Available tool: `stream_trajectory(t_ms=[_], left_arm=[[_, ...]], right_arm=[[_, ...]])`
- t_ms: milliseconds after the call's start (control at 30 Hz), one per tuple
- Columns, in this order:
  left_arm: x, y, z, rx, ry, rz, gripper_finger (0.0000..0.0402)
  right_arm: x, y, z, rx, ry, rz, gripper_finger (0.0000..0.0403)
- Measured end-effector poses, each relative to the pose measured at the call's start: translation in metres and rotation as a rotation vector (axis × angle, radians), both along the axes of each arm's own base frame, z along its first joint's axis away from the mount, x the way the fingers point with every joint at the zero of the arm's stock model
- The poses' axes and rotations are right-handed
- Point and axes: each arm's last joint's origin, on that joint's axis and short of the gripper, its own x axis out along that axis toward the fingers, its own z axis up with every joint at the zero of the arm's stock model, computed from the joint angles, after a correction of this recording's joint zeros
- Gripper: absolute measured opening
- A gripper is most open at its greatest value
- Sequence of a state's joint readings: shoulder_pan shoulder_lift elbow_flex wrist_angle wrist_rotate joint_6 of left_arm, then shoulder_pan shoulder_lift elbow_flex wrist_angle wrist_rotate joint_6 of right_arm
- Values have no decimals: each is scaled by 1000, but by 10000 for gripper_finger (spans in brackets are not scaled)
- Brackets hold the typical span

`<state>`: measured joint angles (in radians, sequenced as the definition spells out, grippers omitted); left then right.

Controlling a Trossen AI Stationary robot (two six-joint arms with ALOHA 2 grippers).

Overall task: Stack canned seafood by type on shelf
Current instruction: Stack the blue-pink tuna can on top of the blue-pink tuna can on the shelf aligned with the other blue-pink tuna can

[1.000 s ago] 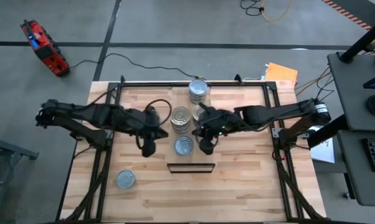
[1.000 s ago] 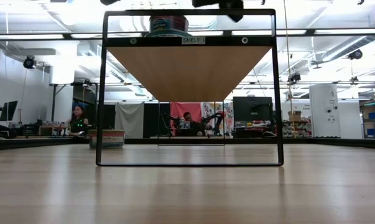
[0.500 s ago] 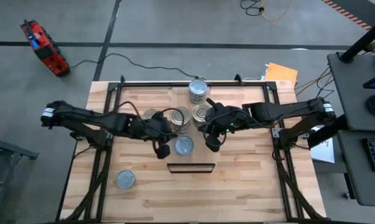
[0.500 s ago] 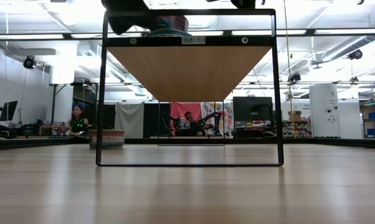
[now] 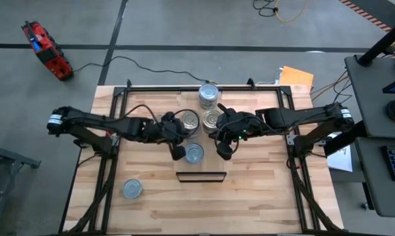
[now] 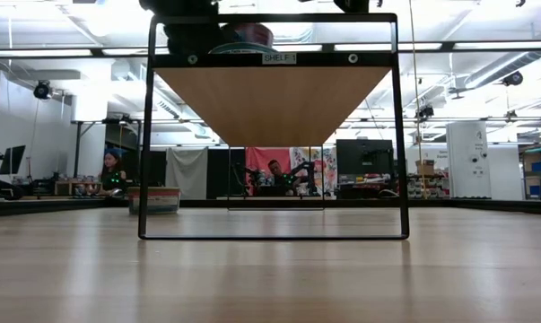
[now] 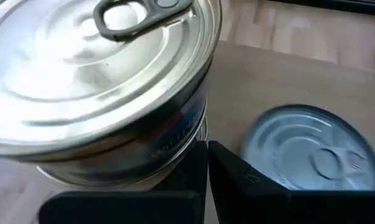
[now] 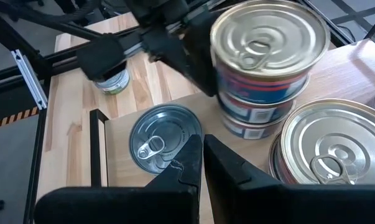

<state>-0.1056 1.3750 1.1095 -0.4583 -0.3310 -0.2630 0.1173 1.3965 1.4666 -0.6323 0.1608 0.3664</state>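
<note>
Lone blue-grey tin (image 5: 194, 153) on the shelf (image 5: 184, 140) lies between both clenched, empty grippers: left gripper (image 5: 178, 153) just beside it; right gripper (image 5: 224, 151) slightly farther

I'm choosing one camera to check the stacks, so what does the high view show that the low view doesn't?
Only the high view shows the lone tin on the table's near-left part, the stacked tins, the far tin and both shut claws, left claw and right claw, flanking the blue-grey tin. Only the low view shows the shelf's wooden underside, its "SHELF" label and the people behind. Both show the shelf frame.
</note>
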Motion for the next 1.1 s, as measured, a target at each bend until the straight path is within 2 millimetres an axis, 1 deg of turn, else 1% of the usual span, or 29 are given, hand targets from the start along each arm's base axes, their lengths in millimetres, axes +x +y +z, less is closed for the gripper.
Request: stream_trajectory(t_ms=[233, 433, 500, 567, 700, 800, 867, 933, 1033, 1100], left_arm=[[1, 14, 0, 30, 10, 26, 0], [-1, 15, 2, 28, 21, 29, 0], [-7, 13, 10, 12, 41, 16, 0], [-16, 10, 25, -6, 62, 7, 0], [-43, 6, 56, -31, 106, -11, 0], [-66, 10, 69, -80, 115, 36, 0], [-78, 16, 69, -107, 107, 84, 0], [-88, 21, 62, -135, 105, 136, 0], [-96, 30, 42, -177, 83, 225, 0], [-96, 34, 24, -209, 75, 281, 0]], right_arm=[[0, -1, 0, -2, -1, -3, 9], [-1, -1, 0, -6, 8, -4, 9], [-2, -1, -1, -7, 22, -5, 9], [-3, -1, -1, -6, 32, -5, 9], [-11, -2, 3, -4, 34, -4, 9], [-18, -3, 9, -4, 23, -5, 9], [-22, -4, 13, -10, 7, -15, 9], [-26, -5, 17, -17, -8, -26, 9], [-29, -6, 20, -29, -21, -44, 9], [-30, -7, 21, -30, -23, -48, 9]])
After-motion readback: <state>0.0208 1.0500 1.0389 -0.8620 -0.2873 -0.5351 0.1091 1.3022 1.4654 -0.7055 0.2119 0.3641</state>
